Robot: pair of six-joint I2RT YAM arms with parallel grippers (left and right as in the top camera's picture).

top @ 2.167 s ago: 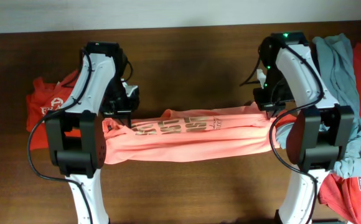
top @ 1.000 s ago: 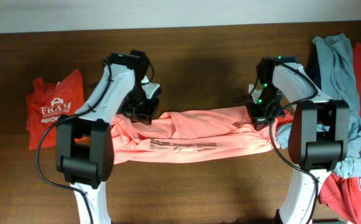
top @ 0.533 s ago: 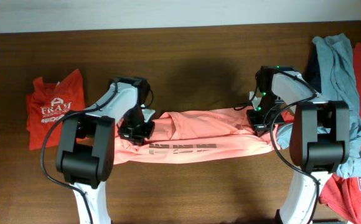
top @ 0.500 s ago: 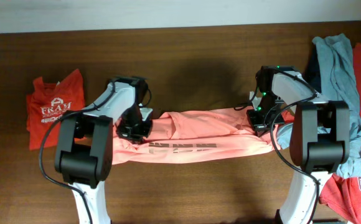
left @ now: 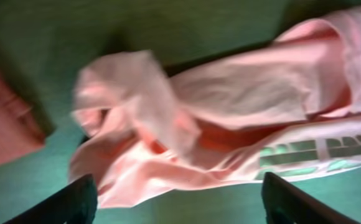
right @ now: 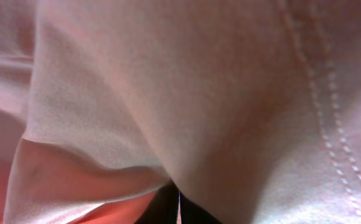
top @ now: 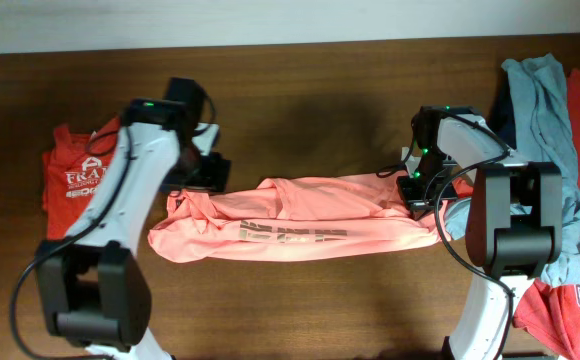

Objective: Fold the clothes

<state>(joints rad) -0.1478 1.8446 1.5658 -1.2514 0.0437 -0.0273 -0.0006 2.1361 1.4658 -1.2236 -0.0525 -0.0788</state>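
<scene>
Overhead: the left gripper has lifted off to ten o'clock of the salmon-pink shirt, which lies across the table. The right gripper stays at its three o'clock end. Left wrist: jaws spread, empty. Right wrist: the shirt fills the view, so the grip is indeterminable.

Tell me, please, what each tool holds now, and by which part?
Left tool: nothing, open above the salmon-pink T-shirt. Right tool: at the shirt's right end, cloth filling its camera; a grip cannot be confirmed.
</scene>
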